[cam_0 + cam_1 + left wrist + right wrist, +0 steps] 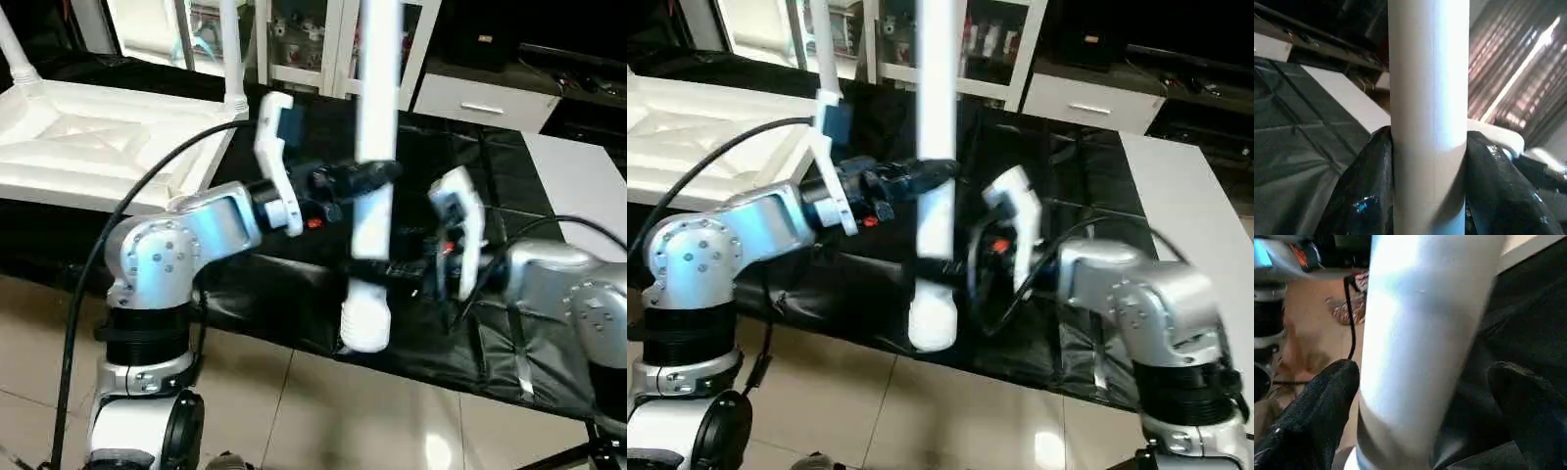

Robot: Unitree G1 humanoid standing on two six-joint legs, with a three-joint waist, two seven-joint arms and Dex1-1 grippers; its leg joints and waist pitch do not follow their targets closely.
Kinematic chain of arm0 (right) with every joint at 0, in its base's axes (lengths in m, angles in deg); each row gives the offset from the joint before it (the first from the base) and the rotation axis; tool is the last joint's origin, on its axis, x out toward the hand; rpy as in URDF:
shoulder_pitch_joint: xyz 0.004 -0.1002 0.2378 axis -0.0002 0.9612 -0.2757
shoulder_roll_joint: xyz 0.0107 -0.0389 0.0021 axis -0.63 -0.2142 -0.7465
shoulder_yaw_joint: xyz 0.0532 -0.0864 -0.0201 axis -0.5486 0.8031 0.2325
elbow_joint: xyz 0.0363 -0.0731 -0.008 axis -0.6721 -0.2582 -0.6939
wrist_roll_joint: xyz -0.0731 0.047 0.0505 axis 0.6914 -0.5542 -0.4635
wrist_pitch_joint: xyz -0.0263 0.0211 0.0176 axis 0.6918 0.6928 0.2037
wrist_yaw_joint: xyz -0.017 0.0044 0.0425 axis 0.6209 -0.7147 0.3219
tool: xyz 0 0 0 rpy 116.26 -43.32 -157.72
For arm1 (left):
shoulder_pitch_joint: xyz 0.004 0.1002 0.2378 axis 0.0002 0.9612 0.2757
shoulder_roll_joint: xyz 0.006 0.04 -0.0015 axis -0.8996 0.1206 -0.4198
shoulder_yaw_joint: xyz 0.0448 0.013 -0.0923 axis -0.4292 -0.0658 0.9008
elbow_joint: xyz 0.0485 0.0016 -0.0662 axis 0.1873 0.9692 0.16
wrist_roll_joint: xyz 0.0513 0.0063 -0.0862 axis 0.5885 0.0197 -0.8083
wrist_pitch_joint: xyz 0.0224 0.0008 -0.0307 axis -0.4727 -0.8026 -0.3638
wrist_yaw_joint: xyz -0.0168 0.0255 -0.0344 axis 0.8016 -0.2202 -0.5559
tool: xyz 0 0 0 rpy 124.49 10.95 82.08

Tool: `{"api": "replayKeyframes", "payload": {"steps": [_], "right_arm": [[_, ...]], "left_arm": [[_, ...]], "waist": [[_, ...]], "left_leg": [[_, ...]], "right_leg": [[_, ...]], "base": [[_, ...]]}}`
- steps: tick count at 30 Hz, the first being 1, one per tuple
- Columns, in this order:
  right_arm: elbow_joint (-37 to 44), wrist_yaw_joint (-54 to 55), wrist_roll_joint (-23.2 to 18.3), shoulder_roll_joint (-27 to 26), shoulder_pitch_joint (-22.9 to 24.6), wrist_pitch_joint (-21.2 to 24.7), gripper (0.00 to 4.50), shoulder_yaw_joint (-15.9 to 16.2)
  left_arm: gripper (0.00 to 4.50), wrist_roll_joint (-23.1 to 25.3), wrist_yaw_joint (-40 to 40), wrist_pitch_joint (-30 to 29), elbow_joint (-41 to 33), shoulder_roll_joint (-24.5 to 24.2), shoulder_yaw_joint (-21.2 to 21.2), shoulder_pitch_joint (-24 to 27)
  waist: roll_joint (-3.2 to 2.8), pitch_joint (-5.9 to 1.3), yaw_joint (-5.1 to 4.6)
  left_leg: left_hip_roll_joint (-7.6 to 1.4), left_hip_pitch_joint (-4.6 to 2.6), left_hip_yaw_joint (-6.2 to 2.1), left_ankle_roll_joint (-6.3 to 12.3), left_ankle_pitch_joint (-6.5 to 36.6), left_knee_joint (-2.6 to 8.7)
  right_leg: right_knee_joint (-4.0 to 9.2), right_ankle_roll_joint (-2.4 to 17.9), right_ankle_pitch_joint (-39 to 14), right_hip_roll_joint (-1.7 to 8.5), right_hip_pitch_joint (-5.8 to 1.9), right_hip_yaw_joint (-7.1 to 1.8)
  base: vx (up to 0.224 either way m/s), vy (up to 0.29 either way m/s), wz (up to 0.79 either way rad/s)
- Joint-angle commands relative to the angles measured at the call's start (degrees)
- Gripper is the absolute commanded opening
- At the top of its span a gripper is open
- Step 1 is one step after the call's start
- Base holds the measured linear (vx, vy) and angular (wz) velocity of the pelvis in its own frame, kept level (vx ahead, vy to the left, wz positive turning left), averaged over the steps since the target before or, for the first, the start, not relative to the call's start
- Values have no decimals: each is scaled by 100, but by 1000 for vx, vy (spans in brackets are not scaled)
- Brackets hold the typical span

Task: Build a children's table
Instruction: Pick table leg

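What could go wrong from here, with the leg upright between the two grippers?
1. The left gripper alone clamps the leg; the right gripper stands open around its lower part, so the long tube could tilt or slip.
2. The leg's threaded end hangs past the table edge over the floor; a drop would land there, away from the tabletop.

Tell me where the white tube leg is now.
The white tube leg stands upright at centre in the head views, gripped by the left gripper, with the open right gripper around its lower part.
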State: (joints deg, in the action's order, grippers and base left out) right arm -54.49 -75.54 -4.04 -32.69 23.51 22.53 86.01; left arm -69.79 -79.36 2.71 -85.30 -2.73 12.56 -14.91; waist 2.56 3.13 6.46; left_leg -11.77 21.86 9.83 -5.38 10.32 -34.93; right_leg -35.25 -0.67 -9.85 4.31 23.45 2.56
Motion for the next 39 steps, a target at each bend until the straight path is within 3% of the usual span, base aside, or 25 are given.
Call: {"api": "replayKeyframes", "payload": {"steps": [1,8,9,16,29,30,34,36,39], "right_arm": [[-85,-96,-130,96,-160,187,450,48],[-157,-198,-245,166,-255,467,450,197],[-173,-187,-282,152,-258,531,424,180],[-251,-98,-388,64,-225,759,374,83],[-352,20,-229,-24,-257,524,264,102],[-351,30,-194,-21,-259,480,299,126],[-305,-8,-169,-1,-241,403,308,221],[-273,-1,-159,11,-232,387,348,252],[-273,9,-146,33,-233,385,351,280]], "left_arm": [[182,108,-145,109,-57,-53,-158,-168],[182,268,-373,325,57,-174,-383,-244],[182,285,-409,364,69,-197,-412,-254],[182,347,-518,536,114,-256,-448,-291],[182,298,-760,600,2,-341,-605,-213],[182,307,-766,609,5,-338,-606,-211],[182,339,-781,644,21,-338,-612,-214],[182,341,-797,655,26,-348,-619,-216],[182,344,-817,671,43,-362,-626,-227]], "waist": [[8,-408,19],[17,-408,24],[19,-411,24],[30,-416,27],[48,-416,37],[48,-417,37],[54,-419,34],[34,-417,36],[51,-418,34]], "left_leg": [[-67,-85,11,-78,567,406],[-69,-75,10,-102,536,405],[-64,-77,12,-101,528,403],[-69,-73,14,-132,472,399],[-70,-72,22,-159,488,401],[-71,-73,22,-160,490,400],[-66,-69,27,-150,463,396],[-67,-70,23,-147,483,397],[-68,-72,23,-140,474,399]], "right_leg": [[332,988,-846,258,-327,-179],[335,948,-877,263,-333,-180],[333,945,-868,261,-332,-180],[313,992,-779,267,-337,-178],[317,933,-915,278,-330,-180],[317,933,-908,278,-329,-180],[312,945,-844,274,-332,-182],[311,951,-869,275,-331,-182],[307,955,-846,270,-332,-178]], "base": [[0,0,0],[0,0,0],[0,0,0],[0,0,0],[0,0,0],[0,0,0],[0,0,0],[0,0,0],[0,0,0]]}}
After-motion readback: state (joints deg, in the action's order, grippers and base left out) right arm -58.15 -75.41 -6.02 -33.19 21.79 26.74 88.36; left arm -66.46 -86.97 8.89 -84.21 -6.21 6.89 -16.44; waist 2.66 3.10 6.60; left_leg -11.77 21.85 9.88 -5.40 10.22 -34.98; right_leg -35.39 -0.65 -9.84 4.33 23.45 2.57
